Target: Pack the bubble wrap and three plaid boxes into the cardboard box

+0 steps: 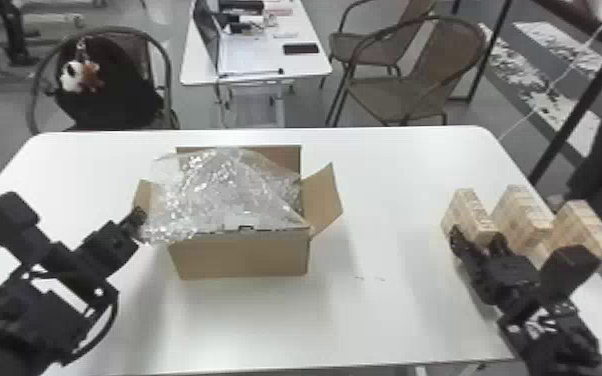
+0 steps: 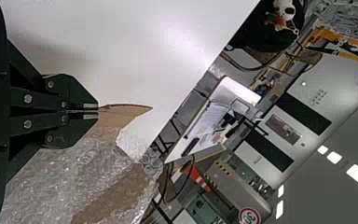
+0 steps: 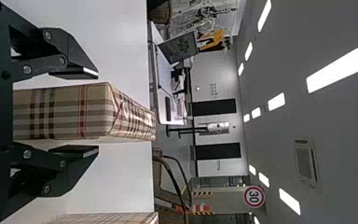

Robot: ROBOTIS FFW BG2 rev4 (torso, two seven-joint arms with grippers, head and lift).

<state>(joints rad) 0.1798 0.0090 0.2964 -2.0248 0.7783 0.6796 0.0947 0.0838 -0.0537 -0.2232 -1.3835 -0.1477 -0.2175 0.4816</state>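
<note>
Around one plaid box point(image 1: 471, 214) — with right fingers point(image 1: 460, 241) spread.
Beside bubble wrap point(image 1: 225, 187) — with left fingers point(image 1: 136, 218) pressed together.

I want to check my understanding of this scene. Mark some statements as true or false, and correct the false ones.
1. The bubble wrap hangs partly over the rim of the cardboard box. True.
2. All three plaid boxes are inside the cardboard box. False: they are on the table, to its right.
3. The right gripper is shut, away from every plaid box. False: its fingers are apart, with one plaid box between them.
4. The fingers of the left gripper are closed together. True.
5. The right flap is folded inward over the bubble wrap. False: it spreads outward.
</note>
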